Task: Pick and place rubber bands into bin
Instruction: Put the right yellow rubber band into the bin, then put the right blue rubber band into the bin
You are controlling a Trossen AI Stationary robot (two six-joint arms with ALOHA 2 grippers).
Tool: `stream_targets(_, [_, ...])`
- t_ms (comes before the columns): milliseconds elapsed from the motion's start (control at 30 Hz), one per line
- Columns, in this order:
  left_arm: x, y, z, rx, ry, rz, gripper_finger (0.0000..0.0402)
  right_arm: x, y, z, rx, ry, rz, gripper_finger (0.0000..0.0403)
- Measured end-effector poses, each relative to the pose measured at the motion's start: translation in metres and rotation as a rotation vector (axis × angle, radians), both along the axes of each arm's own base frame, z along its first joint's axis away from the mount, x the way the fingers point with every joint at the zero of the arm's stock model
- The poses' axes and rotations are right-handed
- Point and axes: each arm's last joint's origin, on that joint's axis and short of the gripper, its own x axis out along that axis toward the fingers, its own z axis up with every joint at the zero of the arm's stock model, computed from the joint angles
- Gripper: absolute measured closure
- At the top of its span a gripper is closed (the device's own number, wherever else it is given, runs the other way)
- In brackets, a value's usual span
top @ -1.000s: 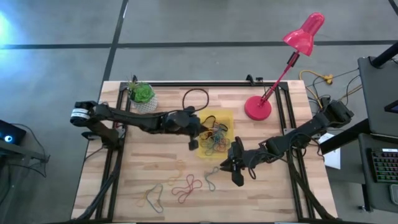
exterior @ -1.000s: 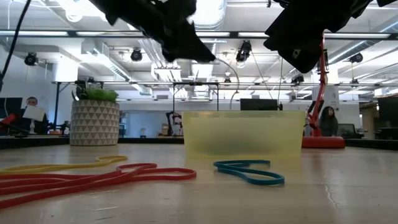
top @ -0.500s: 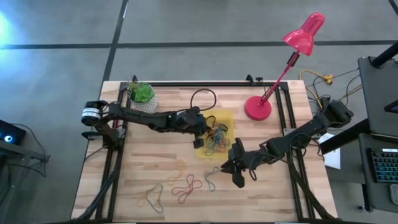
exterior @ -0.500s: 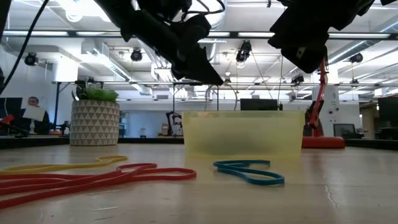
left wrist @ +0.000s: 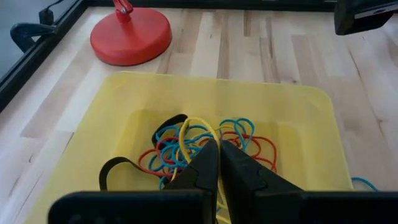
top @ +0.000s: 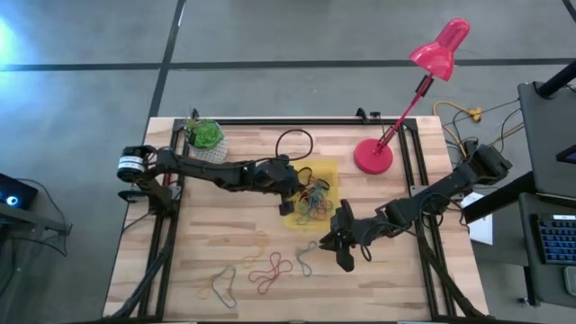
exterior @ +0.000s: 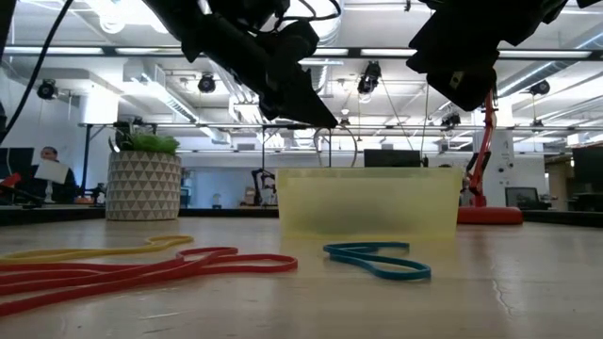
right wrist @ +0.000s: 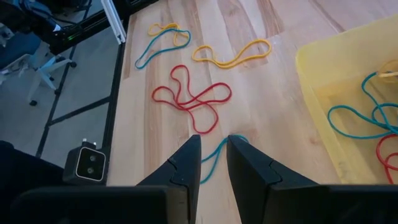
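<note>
The left gripper, fingers pressed together on a yellow band, hangs over the yellow bin holding tangled rubber bands. The right gripper, slightly parted, hovers above a blue band lying just beside the bin.

The bin was translucent yellow, its rubber bands a tangle of blue, red, yellow and black. On the pale striped wood table beside the bin lay a teal band, red loops and yellow ones. Beyond the bin stood a red lamp and a white triangle-patterned pot of green.
</note>
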Motion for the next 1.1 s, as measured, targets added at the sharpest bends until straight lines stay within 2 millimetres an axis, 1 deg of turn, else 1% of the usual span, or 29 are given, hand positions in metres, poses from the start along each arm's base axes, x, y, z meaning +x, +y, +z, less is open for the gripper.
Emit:
stream_targets(167, [0.000, 0.000, 0.000, 0.000, 0.000, -0.002, 0.0401, 0.000, 0.000, 0.000, 0.000, 0.000, 0.000, 0.0335])
stream_targets(233, [0.000, 0.000, 0.000, 0.000, 0.000, -0.001, 0.0395, 0.000, 0.000, 0.000, 0.000, 0.000, 0.000, 0.0335])
stream_targets(533, [0.000, 0.000, 0.000, -0.001, -0.001, -0.001, 0.0314, 0.000, 0.000, 0.000, 0.000, -0.001, -0.001, 0.0335])
stream_targets(600, [0.000, 0.000, 0.000, -0.025, -0.002, 0.011, 0.0304, 0.000, 0.000, 0.000, -0.001, -0.001, -0.002, 0.0335])
stream_targets(700, [-0.004, -0.002, 0.003, -0.128, 0.006, 0.018, 0.0299, 0.000, 0.000, 0.000, -0.005, -0.002, 0.001, 0.0335])
stream_targets(867, [-0.022, -0.012, 0.013, -0.270, 0.100, -0.123, 0.0300, 0.000, 0.001, 0.000, -0.082, -0.018, 0.083, 0.0335])
stream_targets(967, [-0.038, -0.025, 0.021, -0.308, 0.174, -0.166, 0.0300, 0.000, 0.001, 0.000, -0.143, -0.037, 0.131, 0.0335])
stream_targets(1100, [-0.062, -0.043, 0.033, -0.319, 0.223, -0.210, 0.0300, 0.001, 0.002, -0.002, -0.237, -0.054, 0.196, 0.0335])
